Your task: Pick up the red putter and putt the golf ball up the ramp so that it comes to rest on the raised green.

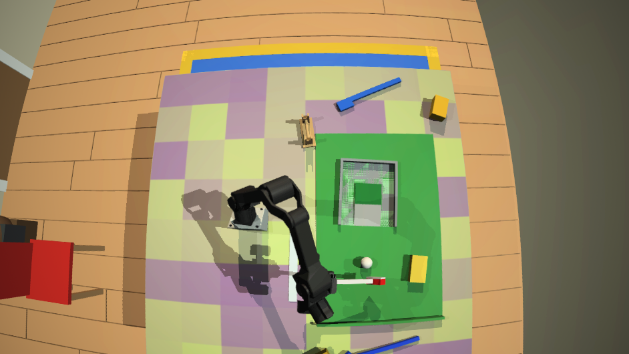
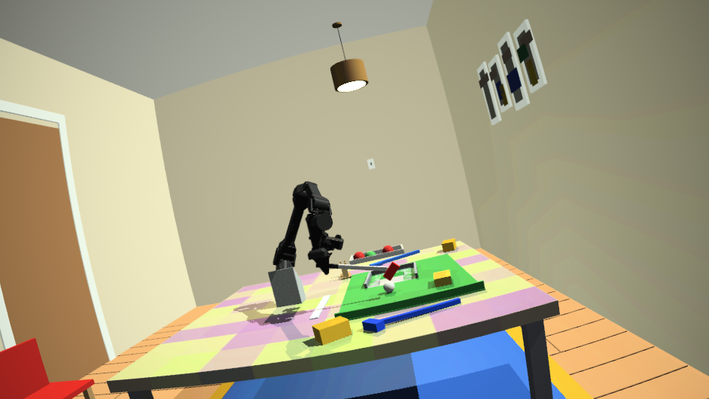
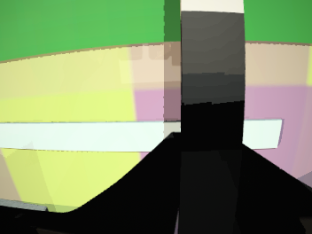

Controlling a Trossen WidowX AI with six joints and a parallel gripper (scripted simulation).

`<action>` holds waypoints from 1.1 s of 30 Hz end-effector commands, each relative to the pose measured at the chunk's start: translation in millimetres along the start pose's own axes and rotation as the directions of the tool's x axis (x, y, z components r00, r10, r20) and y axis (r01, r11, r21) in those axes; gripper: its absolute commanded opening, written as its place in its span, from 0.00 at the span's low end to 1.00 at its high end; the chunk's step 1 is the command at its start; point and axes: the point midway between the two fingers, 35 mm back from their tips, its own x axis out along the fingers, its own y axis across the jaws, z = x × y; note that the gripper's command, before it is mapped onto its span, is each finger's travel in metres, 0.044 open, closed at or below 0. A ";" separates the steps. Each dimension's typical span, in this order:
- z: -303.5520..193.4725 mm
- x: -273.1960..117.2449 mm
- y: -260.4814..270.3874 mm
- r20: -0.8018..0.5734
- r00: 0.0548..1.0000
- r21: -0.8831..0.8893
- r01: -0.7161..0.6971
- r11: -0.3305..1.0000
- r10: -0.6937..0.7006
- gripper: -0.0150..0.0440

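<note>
My gripper point(image 1: 332, 281) point(image 2: 327, 268) point(image 3: 198, 144) is shut on the grip of the red putter point(image 1: 354, 281) point(image 2: 359, 267) point(image 3: 213, 53). The white shaft points right in the top view. Its red head is raised above the green mat point(image 1: 338, 246) point(image 2: 357, 297), a little below and right of the ball in that view. The white golf ball point(image 1: 366, 262) point(image 2: 388, 287) rests on the mat, apart from the head. The pale ramp point(image 1: 367, 216) lies beyond it, leading to the raised green point(image 1: 367, 194), inside grey walls point(image 1: 368, 159) point(image 2: 416, 270).
A yellow block point(image 1: 418, 268) point(image 2: 442, 278) sits right of the ball. Blue clubs point(image 1: 373, 91) point(image 2: 421, 312) lie beyond and in front of the mat. A wooden figure point(image 1: 306, 130) stands at the mat's far-left corner. A white strip point(image 1: 292, 272) point(image 2: 320, 306) point(image 3: 89, 135) lies left of the mat.
</note>
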 end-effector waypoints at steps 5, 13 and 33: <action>-3.7 22.5 2.4 -0.006 1.000 0.014 -0.021 1.000 0.021 0.25; -3.5 32.4 2.5 -0.006 1.000 0.014 -0.021 1.000 0.021 0.25; -2.6 48.8 2.8 -0.008 1.000 0.004 -0.012 1.000 0.012 0.25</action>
